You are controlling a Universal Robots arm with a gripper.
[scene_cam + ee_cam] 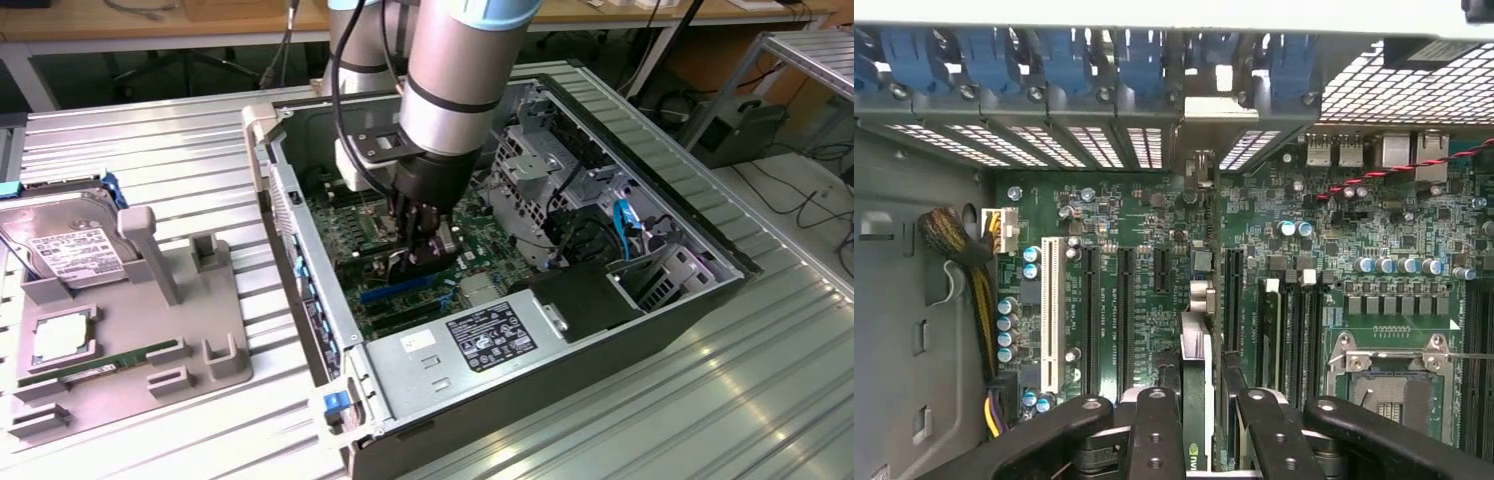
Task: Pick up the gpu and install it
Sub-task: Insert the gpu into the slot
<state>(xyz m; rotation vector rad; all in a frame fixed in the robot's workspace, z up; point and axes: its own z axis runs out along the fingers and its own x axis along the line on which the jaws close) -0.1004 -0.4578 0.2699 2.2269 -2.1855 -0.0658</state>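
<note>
Black fingers (1154, 440) filled the near edge of the wrist view, standing partly closed on either side of the gpu (1196, 385), which was held between them by its edge. Seen edge-on, the card ran as a thin pale strip straight away from the gripper (1199, 440) toward the rear slot openings (1144, 145) of the case. Its long axis lay parallel to the black expansion slots (1124, 310) on the motherboard (1334, 230). The card appeared to sit over the gap between two of those slots, close to the slot beside the memory sockets (1274, 330); whether its connector edge had entered a slot could not be determined. The bracket end pointed toward the perforated rear wall, and the empty processor socket (1389, 375) lay off to one side.

From the exterior view, the arm (454, 70) reached steeply down into the open computer case (694, 290), which lay on its side on the ribbed metal bench (134, 150). The gripper (420, 255) was low inside the case, just above the motherboard (347, 235), with the gpu (430, 258) visible as a dark piece at its tip. The power supply (467, 345) sat at the near end of the case. On the exterior view's left, a grey parts tray (147, 300) carried a hard drive (67, 250) and a memory stick (100, 362), well apart from the gripper
</note>
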